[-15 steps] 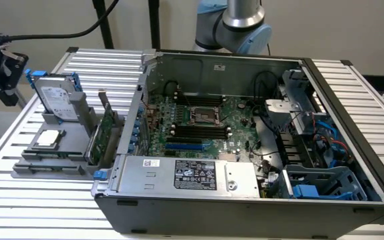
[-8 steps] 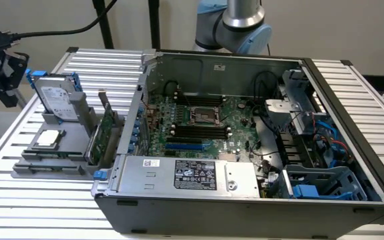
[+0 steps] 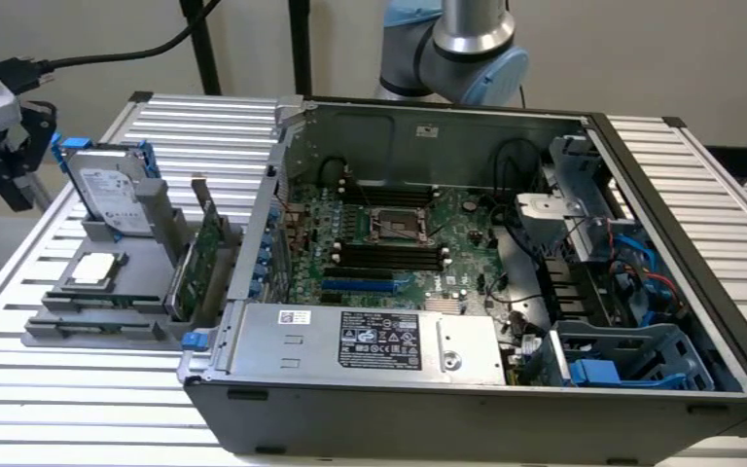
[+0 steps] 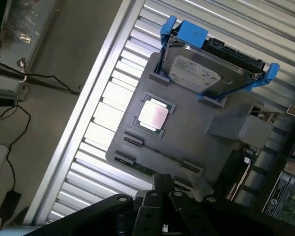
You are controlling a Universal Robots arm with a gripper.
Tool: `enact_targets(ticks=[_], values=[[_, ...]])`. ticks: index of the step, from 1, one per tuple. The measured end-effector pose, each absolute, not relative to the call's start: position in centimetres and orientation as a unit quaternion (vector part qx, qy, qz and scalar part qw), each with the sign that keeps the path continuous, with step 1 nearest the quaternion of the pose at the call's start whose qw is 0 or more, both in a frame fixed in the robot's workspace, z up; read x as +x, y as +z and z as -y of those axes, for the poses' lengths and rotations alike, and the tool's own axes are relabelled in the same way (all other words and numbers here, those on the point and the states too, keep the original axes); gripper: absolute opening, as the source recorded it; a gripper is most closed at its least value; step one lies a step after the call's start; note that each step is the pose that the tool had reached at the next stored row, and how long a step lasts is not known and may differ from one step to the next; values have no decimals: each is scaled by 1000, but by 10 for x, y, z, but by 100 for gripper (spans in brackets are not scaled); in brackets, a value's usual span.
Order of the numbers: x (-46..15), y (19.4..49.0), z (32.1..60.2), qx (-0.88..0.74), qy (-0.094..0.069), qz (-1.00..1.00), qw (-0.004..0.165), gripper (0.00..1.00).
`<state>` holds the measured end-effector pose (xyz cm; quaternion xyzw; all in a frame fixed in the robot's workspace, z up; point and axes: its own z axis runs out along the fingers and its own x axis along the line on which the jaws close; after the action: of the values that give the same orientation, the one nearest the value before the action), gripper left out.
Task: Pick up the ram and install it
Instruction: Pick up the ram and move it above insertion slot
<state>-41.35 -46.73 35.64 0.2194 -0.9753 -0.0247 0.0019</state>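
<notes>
The ram is a thin green stick lying on edge in a front slot of the grey holder tray, at the exterior view's left. In the wrist view it is a dark narrow strip between two clips, just below the CPU. My gripper hangs at the far left edge of the exterior view, above and beside the tray. Its black fingertips sit close together with nothing between them, near the tray's ram end. The open computer case shows the motherboard's dark memory slots.
On the tray stand a silver hard drive with blue rails and a taller green expansion card. A power supply fills the case's front. The slatted metal table reaches its edge beside the tray, with cables on the floor beyond.
</notes>
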Motion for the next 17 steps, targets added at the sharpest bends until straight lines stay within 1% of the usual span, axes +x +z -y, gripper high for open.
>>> enact_targets(ticks=[17], values=[[-414, 350, 467, 367, -24, 930, 7, 0]])
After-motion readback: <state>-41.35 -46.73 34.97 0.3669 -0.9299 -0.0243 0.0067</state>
